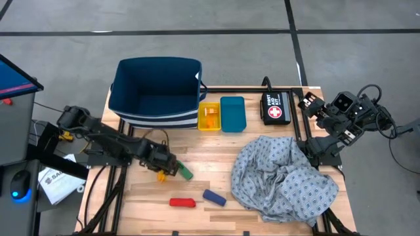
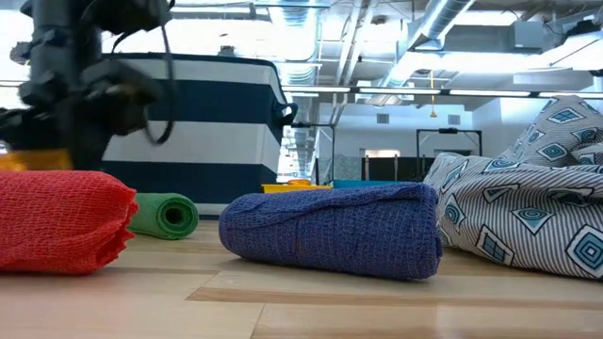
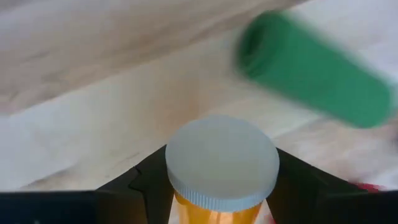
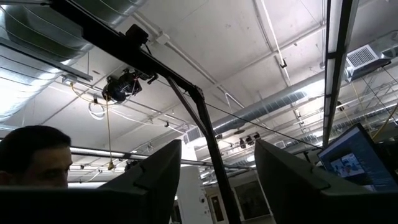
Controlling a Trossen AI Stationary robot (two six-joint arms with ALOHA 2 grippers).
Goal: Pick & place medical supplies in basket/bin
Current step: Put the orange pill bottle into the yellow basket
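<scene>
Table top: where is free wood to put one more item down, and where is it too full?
Bare wood lies between the yellow tray and the red roll, beside the gown cloth. It is crowded by the left gripper, shut on an orange pill bottle, with the green roll beside it.

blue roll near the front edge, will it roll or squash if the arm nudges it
The blue roll is a cylinder lying on its side, so it probably rolls. Its woven fabric looks soft, likely squashing and gripping rather than slipping. The gown cloth beside it may stop it.
</scene>
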